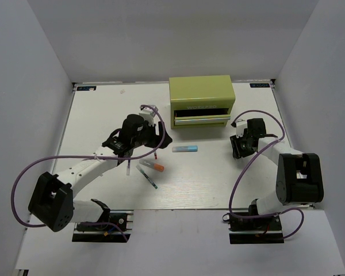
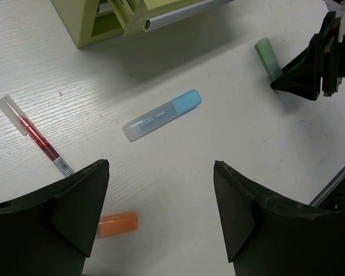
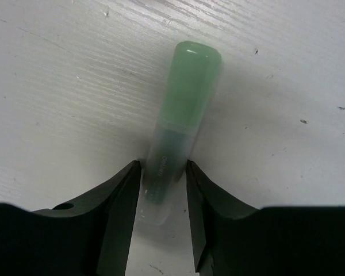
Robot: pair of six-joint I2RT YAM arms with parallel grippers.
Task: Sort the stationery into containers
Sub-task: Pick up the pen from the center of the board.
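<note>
White tabletop (image 1: 103, 115) fills the top view between pale grey walls, and you have the olive-green rectangular drawer box (image 1: 201, 92) at upper centre, one front drawer slightly out. Your left gripper (image 2: 161, 172) is spread wide above the table. In its wrist view the short light-blue translucent bar (image 2: 162, 114) lies at centre, the red-and-white thin pen (image 2: 37, 138) at left and the orange-capped marker (image 2: 119, 223) at lower left. Your right gripper (image 3: 164, 172) straddles the green-capped translucent marker (image 3: 187, 92), which lies flat at the centre of its view. The jaws sit close against both sides, but you cannot tell whether they pinch it.
</note>
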